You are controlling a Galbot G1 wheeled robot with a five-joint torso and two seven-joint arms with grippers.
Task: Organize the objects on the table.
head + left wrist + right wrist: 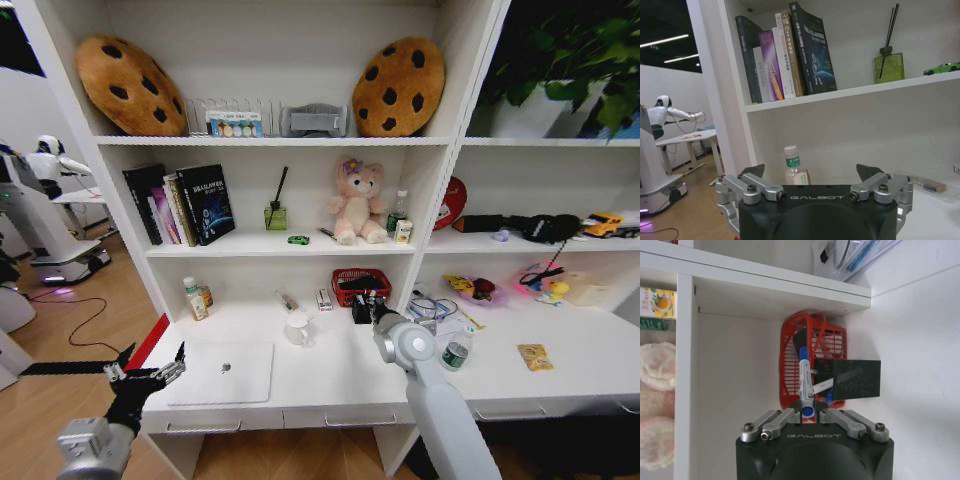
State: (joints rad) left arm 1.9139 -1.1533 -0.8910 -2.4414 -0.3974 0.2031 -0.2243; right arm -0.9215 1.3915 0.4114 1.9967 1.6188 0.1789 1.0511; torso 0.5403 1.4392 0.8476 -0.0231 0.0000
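Objects of mixed make lie spread over the long white table point(330, 385): a slim matte-silver laptop point(222, 372) lies closed and flat near the front left edge, a short clear bottle point(456, 352) with a dark cap stands right of the middle, and a small crinkled yellow packet point(535, 357) lies flat farther right. A white mug point(297, 327) sits just behind the laptop's right corner, and a red mesh basket point(361, 286) of thin plastic lattice stands against the back wall. The right gripper point(808, 412), at the end of a smooth grey arm, is over the table just in front of that basket; its metal fingers point(837, 416) are drawn close together around the end of a white pen point(804, 381) with blue markings, whose far end points into the basket beside a black perforated holder point(847, 379). How much of the pen lies inside the basket is hard to make out. The left gripper point(147, 375) hovers off the table's front left corner, its dark jaws spread wide with nothing between them. Its wrist view looks past those jaws at a clear bottle with a white cap point(791, 164), partly hidden behind the gripper body, below glossy upright books point(785, 52).
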